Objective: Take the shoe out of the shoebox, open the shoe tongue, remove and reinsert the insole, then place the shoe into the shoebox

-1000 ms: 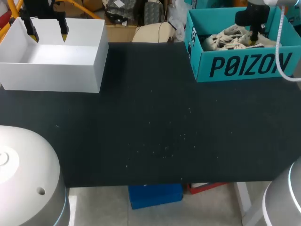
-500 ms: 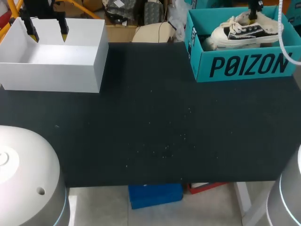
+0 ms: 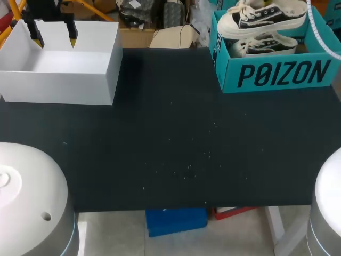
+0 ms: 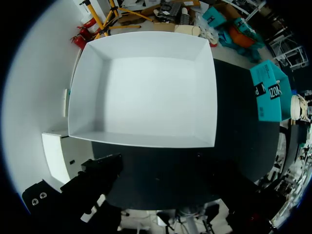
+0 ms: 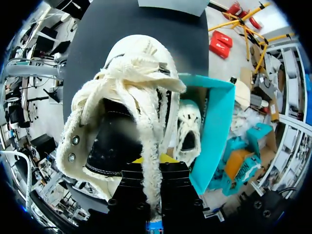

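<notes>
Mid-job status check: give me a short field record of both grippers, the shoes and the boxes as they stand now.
left gripper: open, holding nothing, above the white box
right gripper: shut on the held shoe, near its heel end
held shoe: in the air above the shoebox, sole down
second shoe: lying inside the shoebox
shoebox: teal, lid off, at the table's far right
white box: open-topped, at the table's far left
table: black
</notes>
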